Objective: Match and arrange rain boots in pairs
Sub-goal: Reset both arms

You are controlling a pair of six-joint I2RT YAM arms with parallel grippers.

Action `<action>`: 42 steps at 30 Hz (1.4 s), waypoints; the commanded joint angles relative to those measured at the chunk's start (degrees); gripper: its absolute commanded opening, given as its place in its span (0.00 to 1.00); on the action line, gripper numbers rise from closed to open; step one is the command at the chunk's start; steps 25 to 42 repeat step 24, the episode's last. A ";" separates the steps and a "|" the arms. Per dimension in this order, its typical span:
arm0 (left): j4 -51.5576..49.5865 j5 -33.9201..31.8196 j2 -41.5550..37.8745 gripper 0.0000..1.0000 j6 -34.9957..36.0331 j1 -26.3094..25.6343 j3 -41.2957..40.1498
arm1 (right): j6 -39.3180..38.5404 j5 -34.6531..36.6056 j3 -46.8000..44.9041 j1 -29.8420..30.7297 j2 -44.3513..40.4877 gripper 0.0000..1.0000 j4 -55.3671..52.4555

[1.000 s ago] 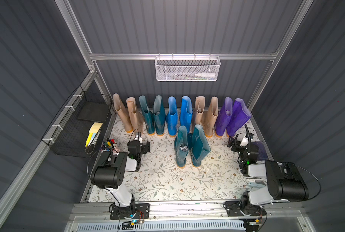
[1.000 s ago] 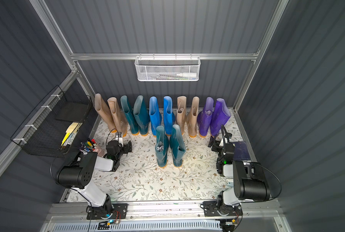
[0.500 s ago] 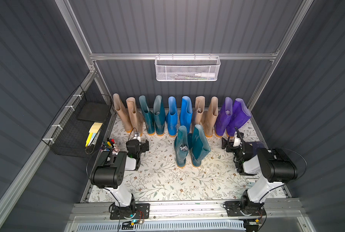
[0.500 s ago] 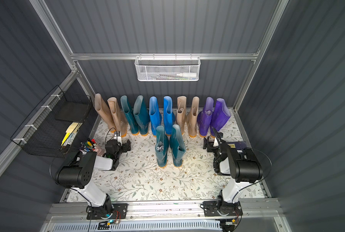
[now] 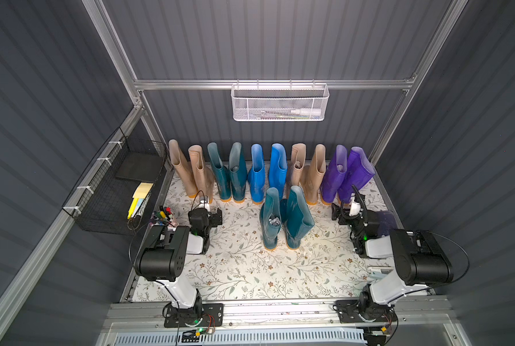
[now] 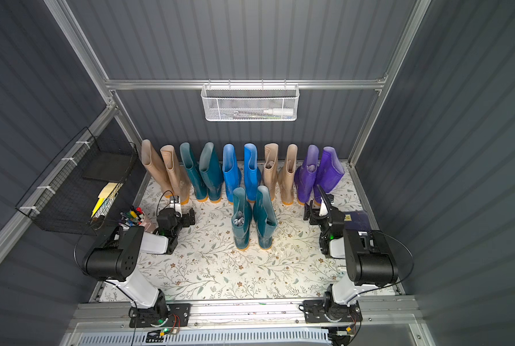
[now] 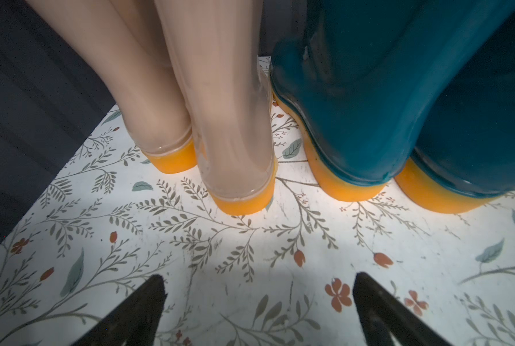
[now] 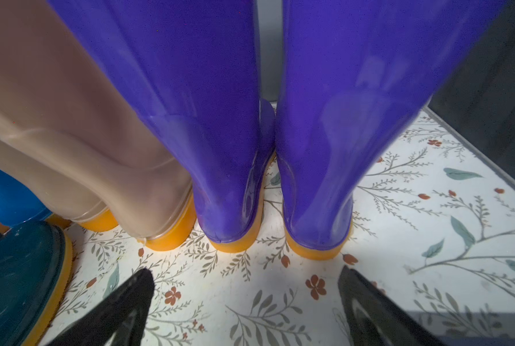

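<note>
Ten rain boots stand upright along the back wall in both top views: a beige pair, a dark teal pair, a bright blue pair, a second beige pair and a purple pair. Another teal pair stands in front of them. My left gripper is low and open, a short way behind the heels of a beige boot and a teal boot. My right gripper is open just behind the purple heels, holding nothing.
A black wire basket hangs on the left wall, with a cup of pens below it by the left arm. A white mesh basket hangs on the back rail. A dark purple box lies by the right arm. The floral mat is bare in front.
The right arm has swung round and its gripper has shifted left, towards the purple heels. The left arm has hardly moved. Both grippers stay open.
</note>
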 commanded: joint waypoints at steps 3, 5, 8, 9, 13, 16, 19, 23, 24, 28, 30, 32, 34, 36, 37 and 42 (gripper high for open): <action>-0.67 0.28 0.68 1.00 -0.67 0.58 1.10 | -0.19 -0.53 0.84 0.04 -0.21 0.99 -1.46; -0.67 0.30 0.72 1.00 -0.68 0.57 1.09 | -0.19 -0.66 0.84 -0.02 -0.23 0.99 -1.40; -0.66 0.32 0.72 1.00 -0.64 0.58 1.10 | -0.20 -0.58 0.77 0.05 -0.18 0.99 -1.48; -0.69 0.32 0.67 1.00 -0.64 0.57 1.07 | -0.24 -0.59 0.83 -0.02 -0.21 0.99 -1.48; -0.71 0.28 0.71 1.00 -0.68 0.58 1.06 | -0.34 -0.67 0.93 -0.02 -0.19 0.99 -1.56; -0.67 0.25 0.66 1.00 -0.68 0.56 1.09 | -1.06 -0.49 1.19 0.30 0.23 0.99 -1.50; -0.71 0.29 0.72 1.00 -0.66 0.62 1.12 | -1.14 -0.59 1.27 0.41 0.78 0.99 -0.96; -0.69 0.32 0.72 1.00 -0.68 0.58 1.10 | -0.86 -0.32 1.06 0.33 0.32 0.99 -0.96; -0.66 0.28 0.72 1.00 -0.68 0.58 1.10 | -0.82 -0.21 0.89 0.38 0.04 0.99 -1.06; -0.66 0.28 0.72 1.00 -0.68 0.58 1.10 | -0.82 -0.21 0.89 0.38 0.04 0.99 -1.06; -0.66 0.28 0.72 1.00 -0.68 0.58 1.10 | -0.82 -0.21 0.89 0.38 0.04 0.99 -1.06; -0.66 0.28 0.72 1.00 -0.68 0.58 1.10 | -0.82 -0.21 0.89 0.38 0.04 0.99 -1.06; -0.66 0.28 0.72 1.00 -0.68 0.58 1.10 | -0.82 -0.21 0.89 0.38 0.04 0.99 -1.06; -0.66 0.28 0.72 1.00 -0.68 0.58 1.10 | -0.82 -0.21 0.89 0.38 0.04 0.99 -1.06; -0.66 0.28 0.72 1.00 -0.68 0.58 1.10 | -0.82 -0.21 0.89 0.38 0.04 0.99 -1.06; -0.66 0.28 0.72 1.00 -0.68 0.58 1.10 | -0.82 -0.21 0.89 0.38 0.04 0.99 -1.06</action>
